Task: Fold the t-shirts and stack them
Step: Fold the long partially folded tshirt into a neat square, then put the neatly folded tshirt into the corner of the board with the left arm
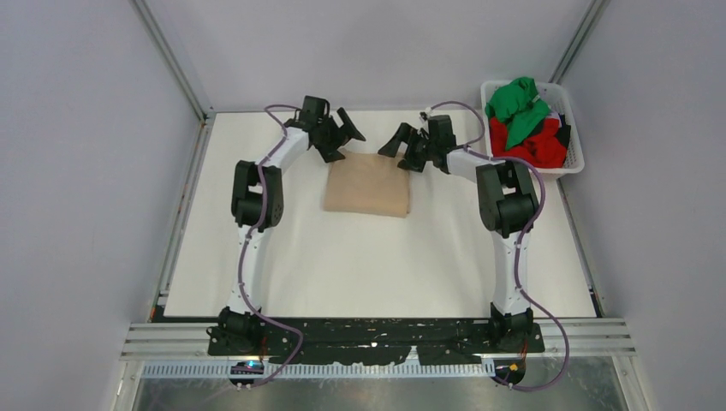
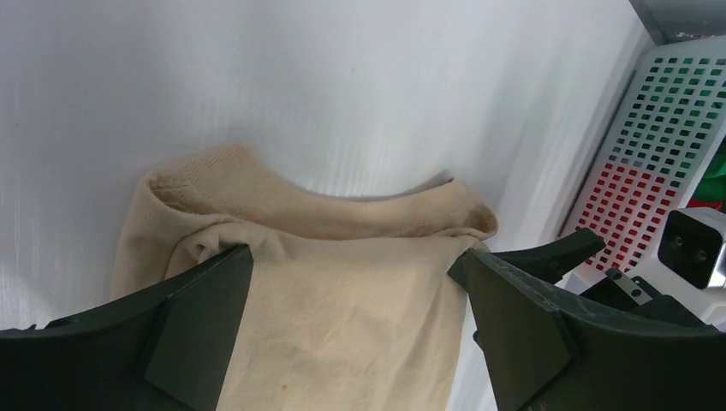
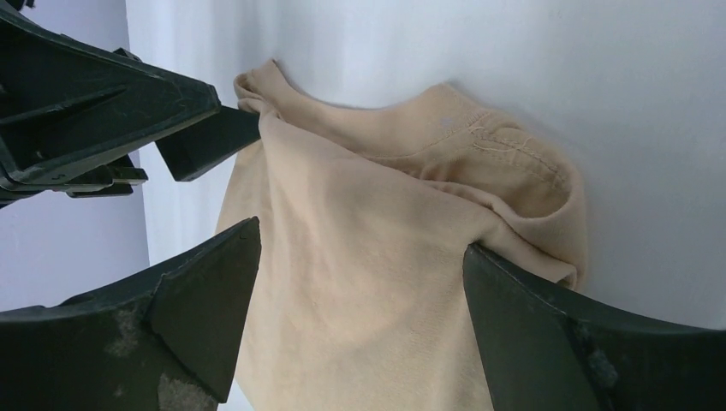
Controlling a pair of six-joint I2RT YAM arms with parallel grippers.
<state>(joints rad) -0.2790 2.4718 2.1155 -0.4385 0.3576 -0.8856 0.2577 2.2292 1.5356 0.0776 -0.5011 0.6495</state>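
Observation:
A beige-tan t-shirt (image 1: 368,184) lies folded into a rectangle on the white table, between the two arms. It also shows in the left wrist view (image 2: 342,300) and in the right wrist view (image 3: 368,282). My left gripper (image 1: 344,137) hovers open over its far left corner, jaws wide apart and empty. My right gripper (image 1: 401,144) hovers open over its far right corner, also empty. A green t-shirt (image 1: 516,104) and a red t-shirt (image 1: 535,147) lie crumpled in the basket.
A white lattice basket (image 1: 572,137) stands at the far right of the table; its wall shows in the left wrist view (image 2: 659,145). Grey walls and metal frame posts close in the back and sides.

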